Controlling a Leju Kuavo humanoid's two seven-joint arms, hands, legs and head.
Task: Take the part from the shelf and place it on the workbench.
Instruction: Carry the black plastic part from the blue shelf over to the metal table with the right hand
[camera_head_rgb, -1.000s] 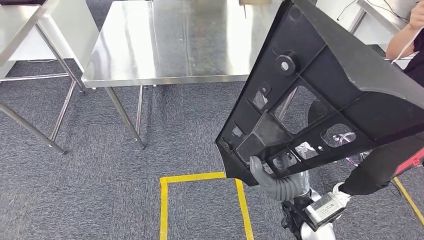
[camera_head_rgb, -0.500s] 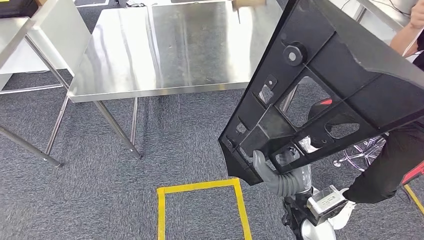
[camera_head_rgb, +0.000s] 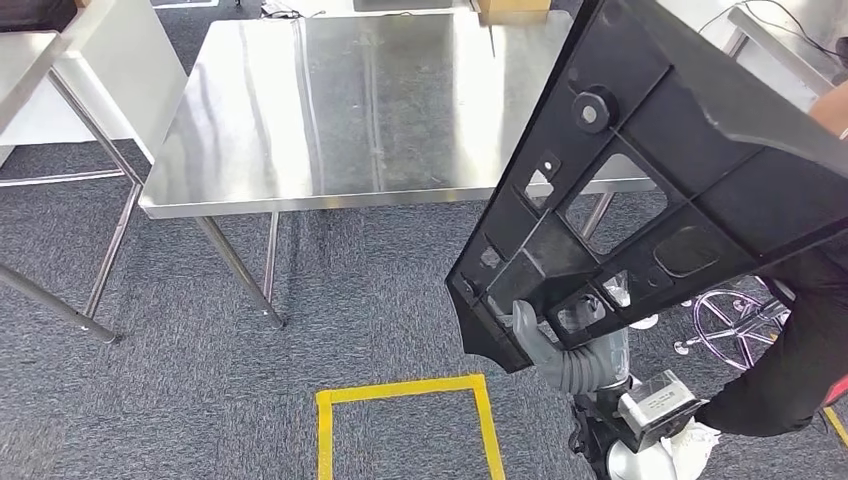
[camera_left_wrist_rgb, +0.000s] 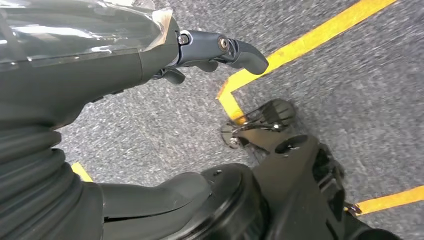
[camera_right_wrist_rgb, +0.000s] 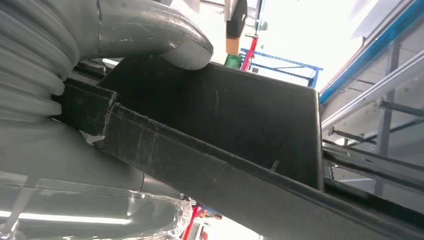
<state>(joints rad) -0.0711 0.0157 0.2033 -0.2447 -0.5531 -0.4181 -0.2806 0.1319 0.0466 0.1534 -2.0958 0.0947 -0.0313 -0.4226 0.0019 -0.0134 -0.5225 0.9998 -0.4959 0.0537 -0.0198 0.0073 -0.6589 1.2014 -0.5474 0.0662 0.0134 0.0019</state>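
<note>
Grey carpet (camera_head_rgb: 200, 400) marked with a square of yellow tape (camera_head_rgb: 405, 392) lies nearest, under the robot's feet. Just above it the right hand (camera_head_rgb: 545, 345) is closed on the lower edge of the part (camera_head_rgb: 660, 180), its thick grey thumb pressed against a dark wall of the moulding in the right wrist view. The left hand (camera_left_wrist_rgb: 210, 50) hangs over the carpet with its dark fingers loosely apart, holding nothing.

That part is a broad black plastic panel, matt and slightly grainy, ribbed on the back with cut-out windows and a round boss. It is carried tilted in the air, its upper end reaching over the near right corner of the surface. It looks stiff and fairly light for its size, but long and awkward from one end, so it will likely want to swing; the ribs and window edges give the firmest hold.

Beyond stands the surface (camera_head_rgb: 340, 110), brushed stainless steel on slim legs. At the right edge a person's dark-clothed leg (camera_head_rgb: 800, 350) is near.
</note>
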